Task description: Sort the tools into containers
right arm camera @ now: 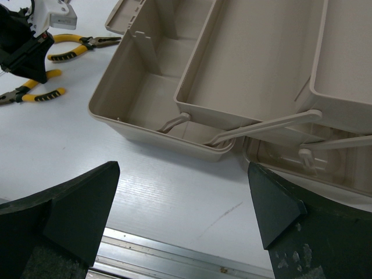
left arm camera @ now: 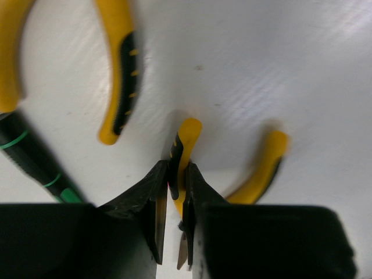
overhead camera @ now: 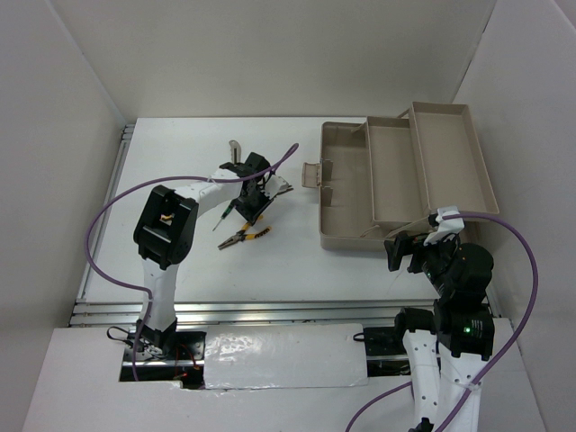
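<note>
**Left pincer (left arm camera: 176, 170) pinching one handle of the pliers (left arm camera: 187, 135); right pincer (right arm camera: 181, 174) spread wide beside the toolbox (right arm camera: 152, 138).**

In the left wrist view, two black fingers (left arm camera: 152, 200) press on either side of a yellow-and-black handle at lower centre. The other handle of the same pair curves off to the lower right. This pair is still on the white bench (left arm camera: 279, 70). A second pair of pliers (left arm camera: 119, 75) lies at upper left, and a dark screwdriver (left arm camera: 32, 160) with green marks runs along the left edge. From above, these tools sit left of centre. The beige toolbox stands open at upper right, its deep tub (overhead camera: 346, 193) nearest the tools and its shallow trays (overhead camera: 396, 171) folded out to the right. The right pincer hangs at the box's lower right corner, apart from it, with both dark fingers at the bottom corners of its own view.
</note>
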Robot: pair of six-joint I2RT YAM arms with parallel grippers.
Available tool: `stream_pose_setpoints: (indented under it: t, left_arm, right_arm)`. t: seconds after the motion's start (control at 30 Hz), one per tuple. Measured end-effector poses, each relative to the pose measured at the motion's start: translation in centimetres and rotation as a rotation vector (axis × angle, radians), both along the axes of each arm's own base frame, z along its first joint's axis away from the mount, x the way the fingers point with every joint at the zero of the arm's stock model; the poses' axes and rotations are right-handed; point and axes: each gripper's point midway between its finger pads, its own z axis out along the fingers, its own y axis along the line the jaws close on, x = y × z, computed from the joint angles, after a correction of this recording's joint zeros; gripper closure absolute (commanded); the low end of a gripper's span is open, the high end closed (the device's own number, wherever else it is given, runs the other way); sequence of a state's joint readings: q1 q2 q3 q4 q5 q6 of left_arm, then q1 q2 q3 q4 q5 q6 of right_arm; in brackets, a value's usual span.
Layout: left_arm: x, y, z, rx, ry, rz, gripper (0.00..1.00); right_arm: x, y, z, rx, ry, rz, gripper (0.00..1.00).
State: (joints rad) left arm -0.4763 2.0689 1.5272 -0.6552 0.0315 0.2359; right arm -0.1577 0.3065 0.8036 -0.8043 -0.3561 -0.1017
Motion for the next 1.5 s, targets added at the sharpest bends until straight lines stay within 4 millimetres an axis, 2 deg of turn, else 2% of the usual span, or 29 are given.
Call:
stream_pose_setpoints:
  t: [0.03,0.07,0.2,0.27,0.3,0.37,0.43,0.5,0.6,0.67,0.73,0.8,0.9,0.93,1.03,1.13,1.2,1.27,1.37,1.4,1.43,1.47,1.5]
  left_arm:
    - [-0.1,-0.1,0.1,-0.005,0.006,0.014,0.87]
    - [-0.3,-0.2,0.1,-0.007,0.014,0.016,1.0]
    - [-1.6,-1.0,1.1,-0.014,0.063,0.023,1.0]
    - [-2.1,-1.9,2.7,-0.041,0.074,0.033,1.0]
    - [-2.2,-2.5,4.2,-0.062,0.07,0.044,1.0]
    - [-1.4,-4.0,7.9,-0.122,0.023,0.091,1.0]
    - [0.4,-5.9,13.3,-0.206,-0.082,0.16,1.0]
    - [2.5,-7.9,19.7,-0.332,-0.22,0.23,1.0]
    - [3.9,-9.9,28.0,-0.518,-0.388,0.316,1.0]
    - [3.9,-11.0,31.6,-0.626,-0.452,0.358,1.0]
    - [4.1,-12.2,33.3,-0.715,-0.478,0.392,1.0]
    - [4.7,-13.9,33.4,-0.797,-0.475,0.426,1.0]
    - [6.1,-16.2,30.9,-0.831,-0.424,0.465,1.0]
    - [7.2,-17.5,30.0,-0.848,-0.413,0.476,1.0]
    - [9.4,-19.8,25.7,-0.85,-0.378,0.52,0.98]
    - [10.0,-21.4,20.7,-0.803,-0.307,0.554,0.94]
    - [10.1,-22.4,18.4,-0.786,-0.276,0.565,0.94]
    - [10.0,-23.4,17.0,-0.779,-0.258,0.57,0.92]
    - [9.7,-24.2,16.1,-0.781,-0.237,0.579,0.7]
    - [9.6,-24.4,16.1,-0.788,-0.23,0.581,0.48]
    - [9.5,-24.7,16.2,-0.8,-0.226,0.58,0.39]
    - [9.6,-25.0,16.5,-0.817,-0.225,0.578,0.31]
    - [9.7,-25.2,16.9,-0.835,-0.226,0.581,0.3]
  right_arm:
    - [0.0,0.0,0.0,0.0,0.0,0.0,0.0]
    - [0.0,0.0,0.0,0.0,0.0,0.001,0.0]
    - [0.0,0.1,0.0,0.001,0.0,0.005,0.0]
    - [0.0,0.1,0.0,0.001,-0.001,0.008,0.0]
    - [0.0,0.1,0.0,0.001,-0.001,0.008,0.0]
    - [0.0,0.1,0.0,0.001,0.0,0.008,0.0]
    - [0.0,0.1,0.0,0.001,-0.001,0.008,0.0]
    - [0.0,0.1,0.0,0.001,-0.001,0.008,0.0]
    - [0.0,0.1,0.0,0.002,0.0,0.006,0.0]
    - [0.0,0.1,0.0,0.001,-0.001,0.006,0.0]
    - [0.0,0.1,0.0,0.001,0.0,0.003,0.0]
    - [0.0,0.0,0.0,0.0,0.0,-0.001,0.0]
    - [0.0,0.0,0.0,-0.001,0.0,-0.002,0.0]
    - [0.0,0.0,0.0,-0.001,0.0,-0.002,0.0]
    - [0.0,0.0,-0.2,0.0,0.005,-0.002,0.01]
    - [0.1,0.0,-0.3,0.0,0.007,-0.002,0.01]
    - [0.1,-0.1,-0.3,0.0,0.007,-0.003,0.01]
    - [0.1,-0.1,-0.3,0.0,0.007,-0.003,0.01]
    - [0.1,0.0,-0.3,0.001,0.008,-0.002,0.01]
    - [0.1,-0.1,-0.3,0.0,0.008,-0.003,0.0]
    - [0.1,-0.1,-0.3,0.001,0.008,-0.003,0.01]
    - [0.1,-0.1,-0.3,0.001,0.008,-0.003,0.0]
    - [0.1,0.0,-0.3,0.001,0.008,-0.002,0.0]
